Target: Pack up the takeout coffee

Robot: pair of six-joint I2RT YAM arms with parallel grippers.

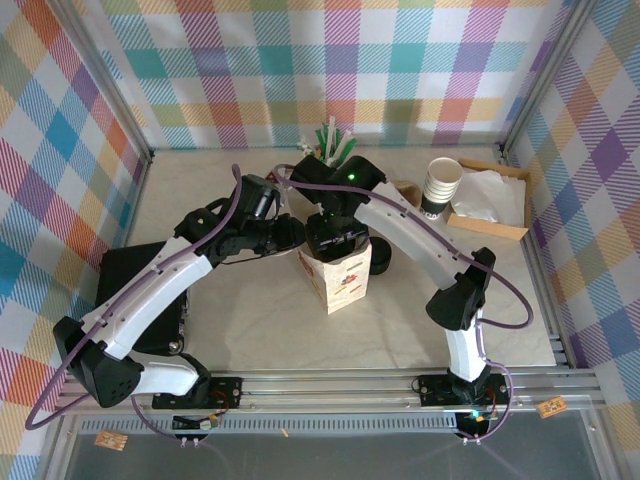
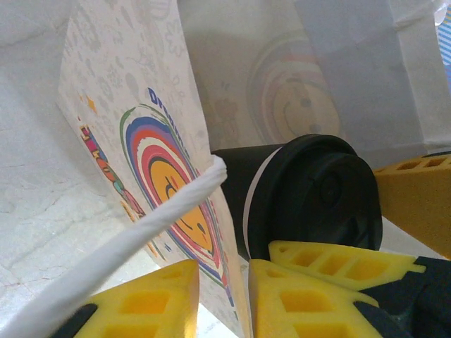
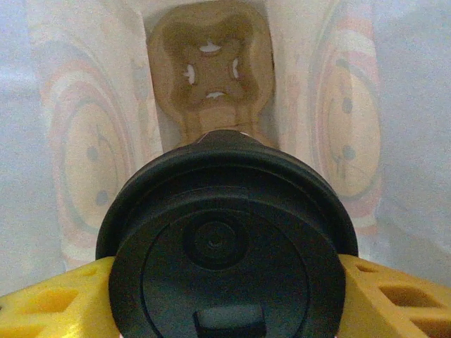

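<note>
— What is the surface [image 1: 250, 330] like?

— Pale and faintly marbled. A printed paper bag [image 1: 338, 282] stands upright on it, directly under the right gripper [image 1: 335, 243]. The left gripper [image 1: 293, 238] is at the bag's left rim.

— What else sits on it?

— A squat black lid stack [image 1: 381, 258] just right of the right gripper, beside the bag. Farther right and beyond, there is a stack of white cups [image 1: 442, 185], then a shallow cardboard tray [image 1: 487, 229] with white paper in it. Beyond both grippers stands a holder of green-and-white sticks [image 1: 332, 143]. Well left of the left gripper lies a black mat [image 1: 120, 275].
</note>
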